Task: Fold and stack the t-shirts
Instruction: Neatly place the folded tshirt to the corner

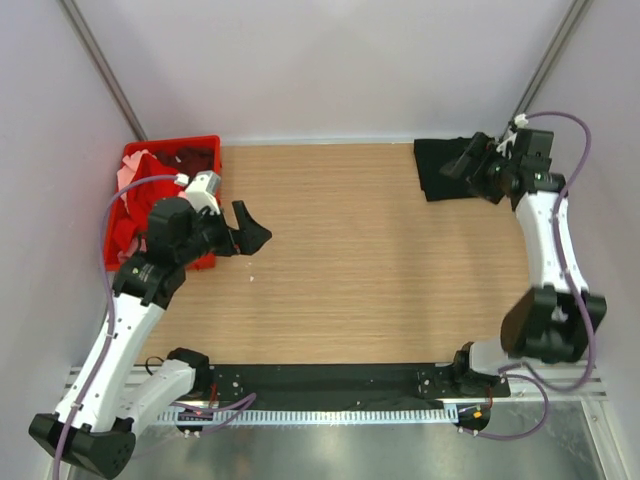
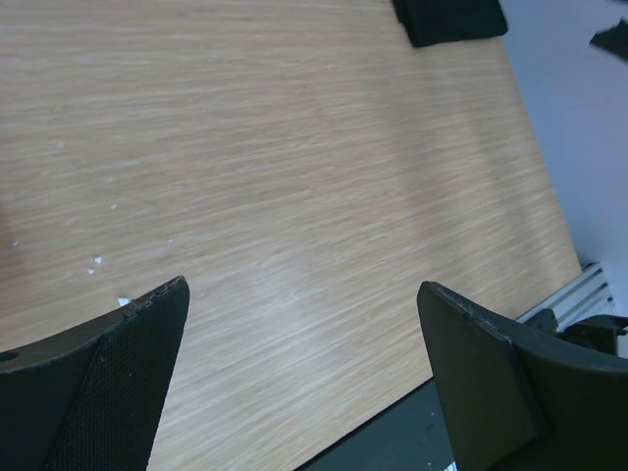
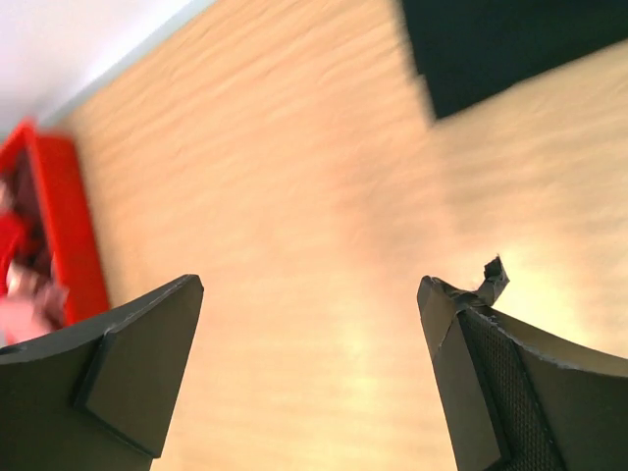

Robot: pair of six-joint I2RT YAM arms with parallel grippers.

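The black t-shirt [image 1: 437,172] lies as a flat dark rectangle at the far right corner of the surface [image 1: 350,250]. The right jaws hover at its right side, spread wide, holding nothing. The left jaws, also released and empty, hang above bare wood just beside the red crate [image 1: 200,142], where the other t-shirts [image 1: 125,215] lie in a heap.

Table layout: crate [image 1: 172,143] far left, single t-shirt [image 1: 440,172] far right.
The crate sits at the far-left corner of the table [image 1: 350,250], with heaped t-shirts [image 1: 130,195] inside it. The single t-shirt lies flat at the far-right corner, well apart from the crate. Left gripper [image 1: 254,224] hangs just right of the crate; right gripper [image 1: 468,160] is over the single t-shirt's right part.
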